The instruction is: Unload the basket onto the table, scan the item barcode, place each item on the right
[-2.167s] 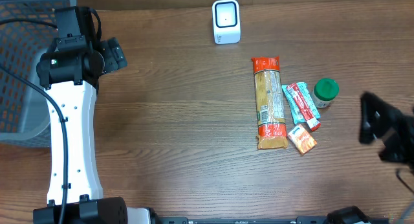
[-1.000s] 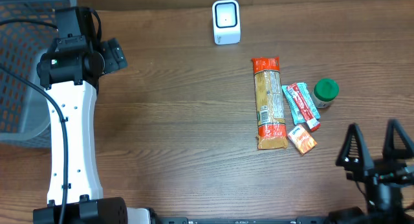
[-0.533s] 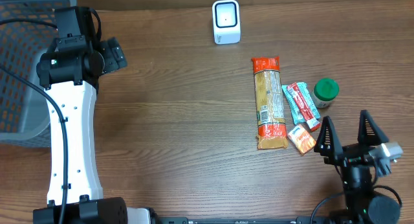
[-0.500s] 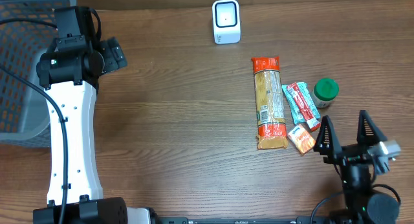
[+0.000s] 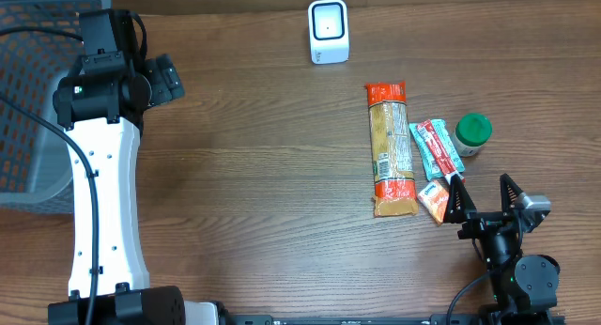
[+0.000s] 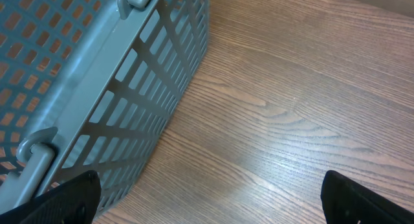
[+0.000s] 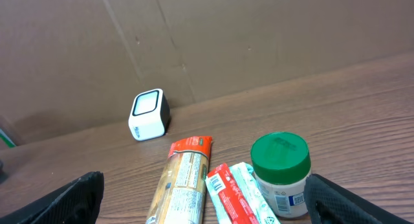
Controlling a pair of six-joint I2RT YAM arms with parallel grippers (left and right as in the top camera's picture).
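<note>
Overhead: looking straight down from high up, taking in the whole table [image 5: 263, 175], from the grey basket [image 5: 23, 109] far left to the green-lidded jar [image 5: 473, 133] far right. Left wrist: close in, tilted down at basket wall and bare wood. Right wrist: low at the near side, facing the back wall, sharing jar, pasta packet [image 5: 391, 148] and white scanner [image 5: 328, 31] with overhead.

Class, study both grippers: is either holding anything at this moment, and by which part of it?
Nothing is held. The left gripper is open beside the grey plastic mesh basket; the right gripper is open near the small orange packet.
</note>
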